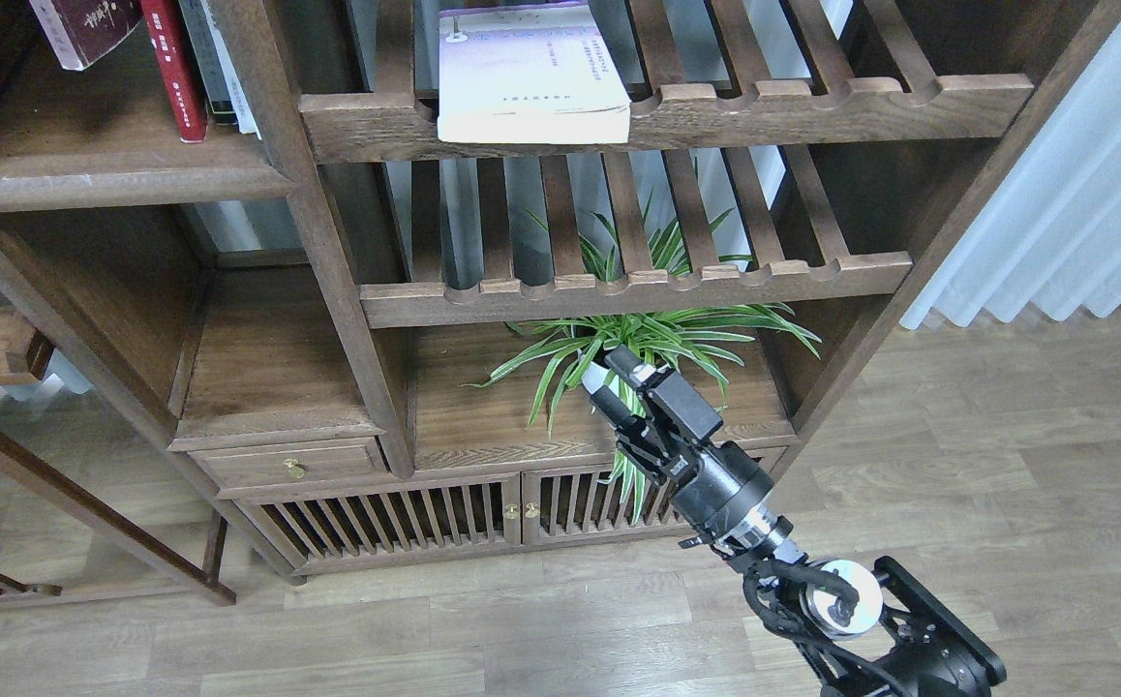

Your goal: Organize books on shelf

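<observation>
The pale lavender-white book [531,77] lies flat on the top slatted rack [812,106], overhanging its front rail. The red book [178,82] stands upright on the solid dark-brown shelf [106,174] at the upper left. The maroon book [86,24] with cream characters is tilted at the top left edge, mostly cut off by the frame; what holds it is out of view. My right gripper [619,378] is raised in front of the plant, well below the lavender book, with fingers wide apart and empty. My left gripper is out of view.
A spider plant [677,334] in a white pot stands on the lower board right behind my right gripper. A second slatted rack [638,286] is just above it. Grey and white book spines [217,58] stand beside the red book. A curtain [1083,194] hangs at right.
</observation>
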